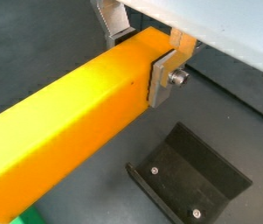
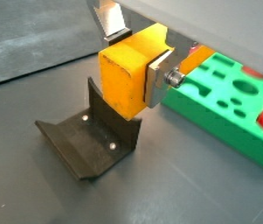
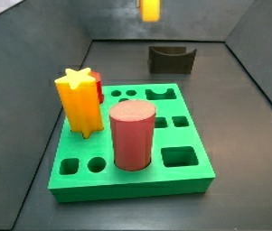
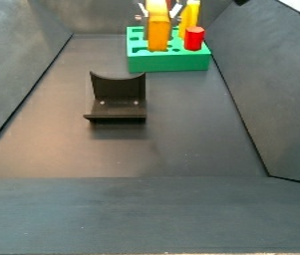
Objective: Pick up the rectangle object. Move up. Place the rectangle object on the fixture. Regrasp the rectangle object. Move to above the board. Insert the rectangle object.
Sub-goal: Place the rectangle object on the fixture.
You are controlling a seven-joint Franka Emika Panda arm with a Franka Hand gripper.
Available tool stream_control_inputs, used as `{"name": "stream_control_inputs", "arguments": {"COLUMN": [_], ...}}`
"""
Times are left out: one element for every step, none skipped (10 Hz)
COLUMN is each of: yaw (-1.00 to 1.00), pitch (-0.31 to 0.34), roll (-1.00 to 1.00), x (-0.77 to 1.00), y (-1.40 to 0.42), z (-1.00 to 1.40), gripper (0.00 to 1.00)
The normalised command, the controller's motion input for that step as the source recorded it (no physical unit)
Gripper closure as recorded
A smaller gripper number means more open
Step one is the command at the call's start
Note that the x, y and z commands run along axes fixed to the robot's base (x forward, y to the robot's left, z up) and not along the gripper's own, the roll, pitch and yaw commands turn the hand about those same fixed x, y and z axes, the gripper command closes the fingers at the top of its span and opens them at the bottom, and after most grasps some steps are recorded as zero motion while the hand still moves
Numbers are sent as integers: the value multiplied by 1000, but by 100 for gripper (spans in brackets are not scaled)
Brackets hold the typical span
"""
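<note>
The hand (image 2: 141, 61) gripped the rectangle object (image 2: 131, 74) by one end, raised clear of the bench above the fixture (image 2: 89, 140). The move-up step looked finished; next it needed lowering squarely into the fixture's notch.

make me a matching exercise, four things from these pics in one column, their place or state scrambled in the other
Things:
1. rectangle object
2. fixture
3. red cylinder
4. star post

Place or state:
A. standing in the green board, near its middle
B. on the dark floor, nothing resting in it
C. held off the floor by the gripper, between its fingers
D. standing at an edge of the board, yellow

Pairs: 1-C, 2-B, 3-A, 4-D
</note>
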Motion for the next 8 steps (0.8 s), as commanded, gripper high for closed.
{"name": "stream_control_inputs", "arguments": {"yaw": [-91, -122, -135, -138, -133, -124, -105, -94], "pitch": [227, 223, 194, 156, 110, 86, 60, 51], "roll": [-1000, -1000, -880, -708, -477, -309, -191, -170], "x": [1000, 1000, 993, 895, 765, 664, 520, 443], "y": [218, 176, 146, 109, 80, 61, 34, 35], "z": [102, 68, 49, 25, 10, 2, 8, 5], "gripper": [100, 100, 100, 100, 100, 100, 100, 100]}}
